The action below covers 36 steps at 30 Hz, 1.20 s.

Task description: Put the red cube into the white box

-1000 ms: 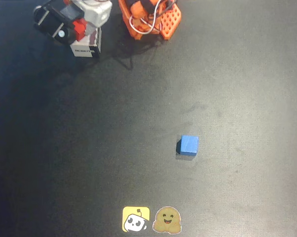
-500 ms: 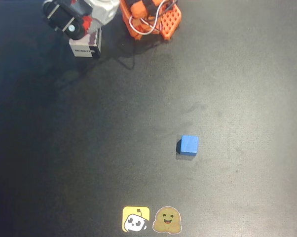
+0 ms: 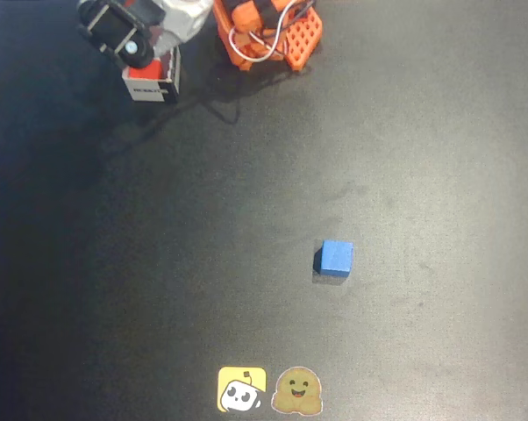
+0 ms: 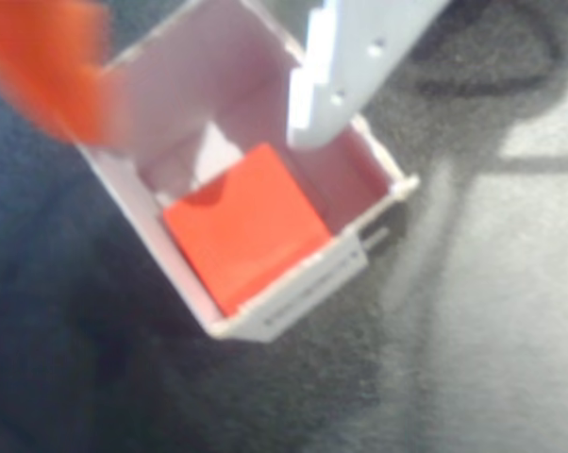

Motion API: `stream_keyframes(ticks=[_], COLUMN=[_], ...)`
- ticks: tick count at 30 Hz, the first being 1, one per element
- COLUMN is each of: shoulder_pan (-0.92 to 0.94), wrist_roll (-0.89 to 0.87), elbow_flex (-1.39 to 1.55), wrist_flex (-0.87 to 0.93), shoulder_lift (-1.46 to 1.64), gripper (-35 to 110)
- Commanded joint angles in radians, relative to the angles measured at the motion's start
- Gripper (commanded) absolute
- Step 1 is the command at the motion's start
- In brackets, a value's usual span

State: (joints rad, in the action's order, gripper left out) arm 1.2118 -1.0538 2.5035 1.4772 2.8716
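A: Where is the red cube [image 4: 246, 225] relative to the gripper [image 4: 204, 85]?

B: Directly below it. In the wrist view the cube lies flat on the floor of the white box [image 4: 355, 269], inside its walls, free of both fingers. The orange finger [image 4: 43, 66] is blurred at upper left, the white finger [image 4: 355, 57] at upper right; the jaws stand slightly open above the box with nothing between them.

A: Arm pose?

B: Overhead view: the gripper [image 3: 128, 39] hangs over the white box [image 3: 150, 88] at the top-left of the black table [image 3: 246, 175], close beside the orange arm base [image 3: 268, 31]. A sliver of red cube [image 3: 166, 67] shows in the box.

A: The blue cube [image 3: 337, 259]?

B: Well apart, mid-table, untouched.

A: Judgement?

B: Placement looks complete; what remains is lifting straight up, clear of the thin walls.
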Motion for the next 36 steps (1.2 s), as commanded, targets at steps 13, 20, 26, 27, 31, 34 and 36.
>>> stream_keyframes(ticks=[13, 20, 26, 27, 31, 34, 36], shoulder_pan=[-0.339, -0.713, -1.032, -1.077, -1.221, -1.259, -1.262], wrist_roll=[0.003, -0.175, -0.337, -0.368, -0.451, -0.476, -0.466], elbow_flex=[-0.247, -0.238, -0.187, -0.183, -0.149, -0.087, -0.04], wrist_flex=[-0.166, -0.193, -0.249, -0.252, -0.253, -0.249, -0.245], shoulder_lift=[-0.413, -0.443, -0.434, -0.436, -0.388, -0.298, -0.239], gripper=[0, 0, 0, 0, 0, 0, 0])
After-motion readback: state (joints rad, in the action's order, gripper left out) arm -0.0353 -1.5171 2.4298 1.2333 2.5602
